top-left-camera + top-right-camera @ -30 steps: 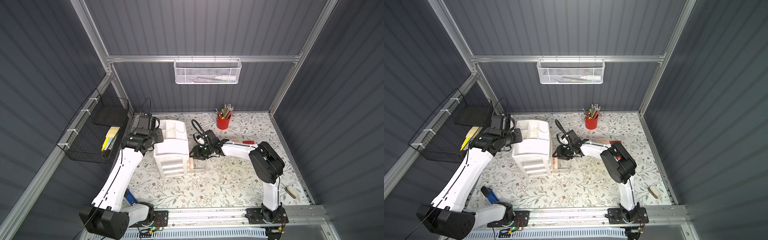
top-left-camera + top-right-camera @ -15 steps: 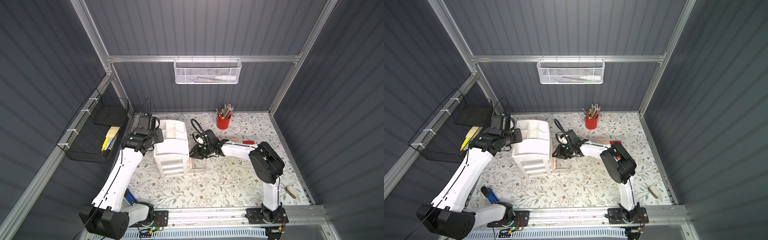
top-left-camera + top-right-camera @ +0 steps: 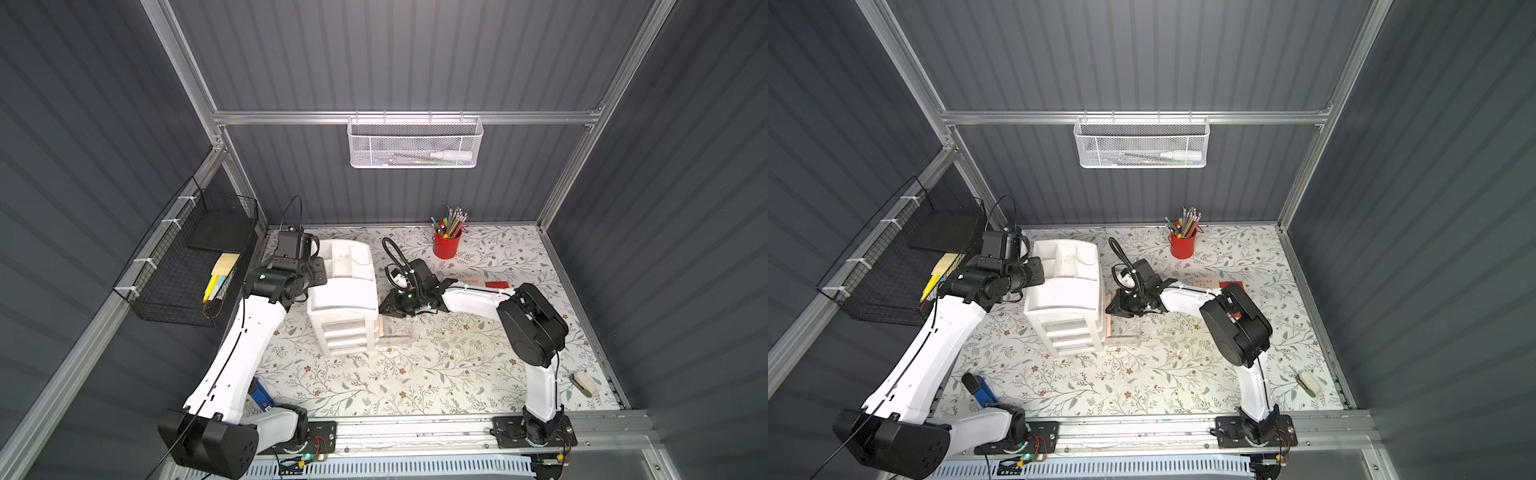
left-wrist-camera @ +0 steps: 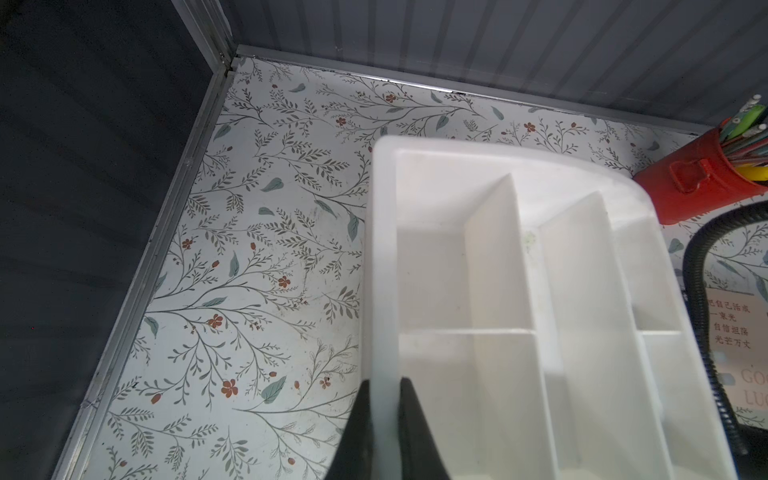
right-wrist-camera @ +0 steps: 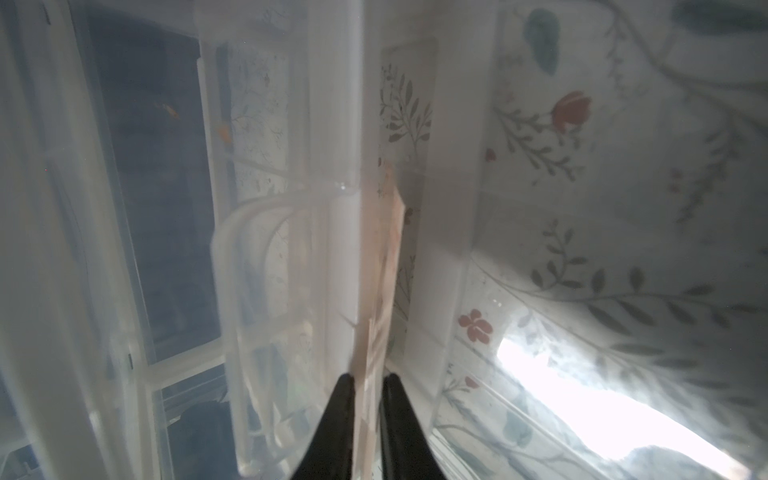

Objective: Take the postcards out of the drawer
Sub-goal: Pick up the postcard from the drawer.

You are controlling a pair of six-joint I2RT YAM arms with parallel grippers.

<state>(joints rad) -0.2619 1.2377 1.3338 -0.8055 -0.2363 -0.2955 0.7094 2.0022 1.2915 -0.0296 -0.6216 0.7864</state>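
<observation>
Right pincer (image 3: 384, 309) is seen in both top views at the side of the white organizer (image 3: 345, 299). It is held over a clear drawer (image 3: 397, 334) that stands pulled out sideways above the floral tabletop (image 3: 415, 382). A pale peach postcard (image 3: 380, 322) is stood on edge in that drawer, close against the organizer, with its upper end at the pincer's tips. Two more cards are laid flat on the tabletop behind the right arm, just beside each other: a peach card (image 3: 471, 281) with red print and a red card (image 3: 496, 285). Left pincer (image 3: 318, 272) is set at the organizer's upper rim, and its fingers cannot be made out there.

In the left wrist view, the left pincer (image 4: 384, 386) is clenched on the organizer's rim wall, with one black finger (image 4: 353, 428) outside it and the other inside the tray. Part of the peach card (image 4: 733, 328) is shown, carrying red Chinese characters and pale Latin letters.

In the right wrist view, the postcard (image 5: 382, 266) is seen edge-on, thin and peach, its print too blurred to be read. It runs away from the pincer along the drawer's clear wall (image 5: 440, 249). The right pincer (image 5: 369, 380) is closed to a narrow gap, and the card's near end is grasped between the two black fingers (image 5: 340, 415).
</observation>
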